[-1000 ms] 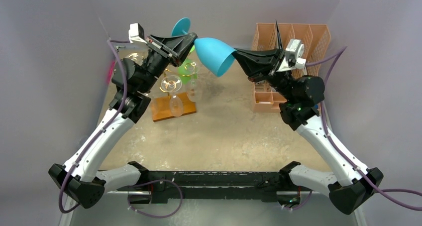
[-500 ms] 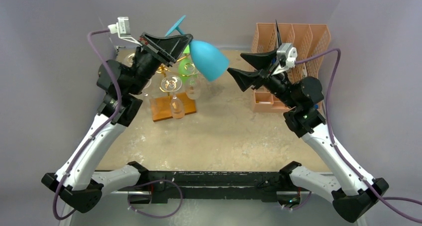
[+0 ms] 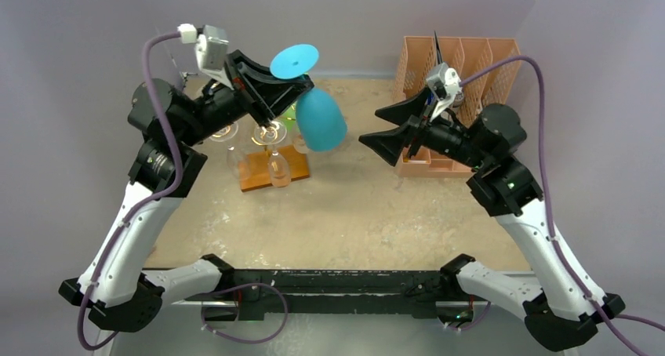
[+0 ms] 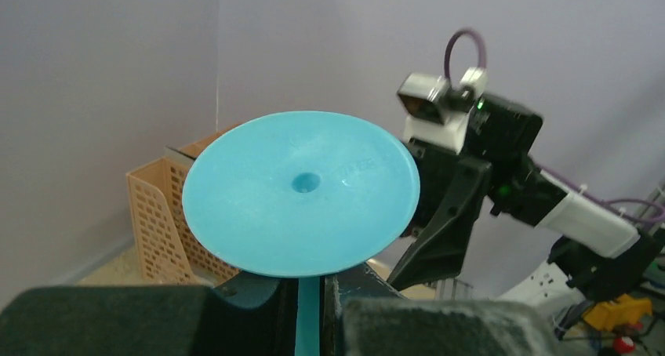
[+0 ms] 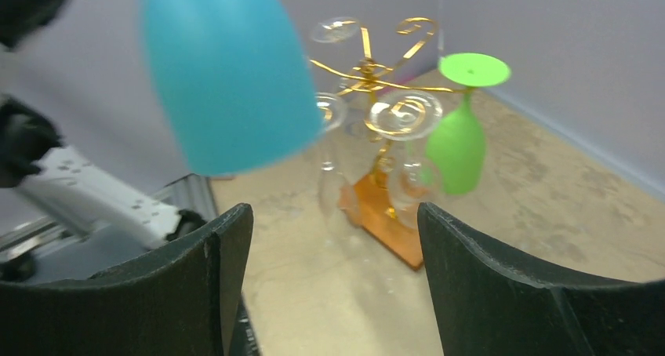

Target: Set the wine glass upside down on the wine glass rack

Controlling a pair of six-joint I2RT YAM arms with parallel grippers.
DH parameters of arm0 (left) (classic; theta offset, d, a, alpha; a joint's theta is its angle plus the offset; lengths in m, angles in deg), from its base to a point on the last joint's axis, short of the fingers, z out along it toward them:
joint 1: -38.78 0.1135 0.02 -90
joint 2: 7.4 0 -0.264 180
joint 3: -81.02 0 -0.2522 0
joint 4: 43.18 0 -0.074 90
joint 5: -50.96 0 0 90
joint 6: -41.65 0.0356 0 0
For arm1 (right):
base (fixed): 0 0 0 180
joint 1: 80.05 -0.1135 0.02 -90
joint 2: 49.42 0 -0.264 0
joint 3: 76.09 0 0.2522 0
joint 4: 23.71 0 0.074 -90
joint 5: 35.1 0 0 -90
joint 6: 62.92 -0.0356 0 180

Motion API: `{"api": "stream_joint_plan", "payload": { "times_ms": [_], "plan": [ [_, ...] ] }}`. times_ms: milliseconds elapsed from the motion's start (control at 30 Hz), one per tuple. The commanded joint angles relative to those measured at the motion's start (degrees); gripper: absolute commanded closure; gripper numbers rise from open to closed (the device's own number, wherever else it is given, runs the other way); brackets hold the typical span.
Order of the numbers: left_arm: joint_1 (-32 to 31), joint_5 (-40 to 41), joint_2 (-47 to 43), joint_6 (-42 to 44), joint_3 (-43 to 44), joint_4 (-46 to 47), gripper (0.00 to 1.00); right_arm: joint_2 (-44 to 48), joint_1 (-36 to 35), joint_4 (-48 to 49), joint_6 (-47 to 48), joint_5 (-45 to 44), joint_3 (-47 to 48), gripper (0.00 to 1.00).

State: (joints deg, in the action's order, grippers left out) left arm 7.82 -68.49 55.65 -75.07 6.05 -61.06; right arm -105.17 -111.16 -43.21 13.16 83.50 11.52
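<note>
We hold the blue plastic wine glass (image 3: 320,121) by its stem in our closed left pincer (image 3: 296,84), bowl downward; our right pincer (image 3: 375,128) gapes empty nearby.

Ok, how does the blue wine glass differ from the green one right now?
The blue wine glass is in the air, its stem clamped in the left gripper; the green wine glass hangs by its foot on the wine glass rack. In the right wrist view the blue one leans off vertical, while the green one hangs nearly straight. Both are solid-coloured glasses, foot up and bowl down.
</note>
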Motion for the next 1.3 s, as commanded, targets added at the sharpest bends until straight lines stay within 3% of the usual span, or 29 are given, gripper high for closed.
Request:
{"api": "stream_joint_plan", "payload": {
  "times_ms": [0,167,267,367,467,667,1000,1167,1267],
  "plan": [
    [-0.2,-7.6,0.3,7.2,-1.0,-4.5,1.0,2.0,-0.2,-6.5,-5.9,10.2,5.3,0.21],
    [-0.2,-13.5,-1.5,12.4,-4.4,-5.7,1.0,2.1,-0.2,-3.2,-16.5,13.1,7.1,0.2],
    [-0.2,-17.6,-3.5,15.9,-7.7,-5.6,1.0,-0.6,-0.2,1.5,-31.4,12.0,8.0,0.22],
    [-0.2,-19.5,-6.3,20.2,-12.4,-4.7,1.0,-2.9,-0.2,13.4,-45.3,13.5,6.0,0.22],
    [-0.2,-19.5,-8.3,22.4,-17.0,-2.8,1.0,-3.5,-0.3,20.2,-52.8,13.0,2.8,0.21],
    [-0.2,-21.9,-7.7,24.0,-19.5,-2.2,1.0,-5.4,-0.7,12.1,-53.0,9.8,3.8,0.25],
    [-0.2,-22.8,-6.0,24.5,-22.0,0.8,1.0,-11.1,-3.3,0.5,-49.6,11.4,9.2,0.5],
    [-0.2,-23.3,-5.5,24.6,-22.7,1.5,1.0,-13.2,-4.2,0.8,-50.5,12.7,9.2,0.78],
    [-0.2,-23.1,-5.5,24.7,-23.1,0.9,1.0,-13.2,-4.4,2.8,-52.1,12.7,8.5,0.88]
  ]
}}
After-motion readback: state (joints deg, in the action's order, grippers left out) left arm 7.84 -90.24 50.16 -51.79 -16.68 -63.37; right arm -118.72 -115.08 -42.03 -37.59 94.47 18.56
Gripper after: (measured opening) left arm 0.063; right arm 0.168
